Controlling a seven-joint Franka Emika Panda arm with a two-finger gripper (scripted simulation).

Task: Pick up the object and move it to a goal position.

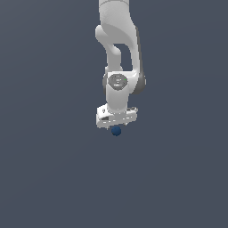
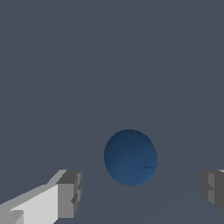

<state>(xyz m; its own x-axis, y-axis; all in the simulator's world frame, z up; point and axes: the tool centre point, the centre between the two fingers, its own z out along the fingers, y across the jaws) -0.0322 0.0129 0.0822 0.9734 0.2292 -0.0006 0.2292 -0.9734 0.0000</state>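
Plainly, spread fingers [image 2: 70, 192] flank the unmarked blue ball [image 2: 130, 157] (not touching).

My white arm [image 1: 119, 53] hangs straight down, with the tiny dark blue ball [image 1: 116, 131] just under my gripper [image 1: 116, 121].

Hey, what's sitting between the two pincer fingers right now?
The dark blue ball lies between the fingers, touching neither; the wrist view shows it.

One dark blue ball [image 2: 130, 157], one white arm [image 1: 116, 53], one gripper [image 2: 140, 192] with two fingers [image 2: 69, 193]
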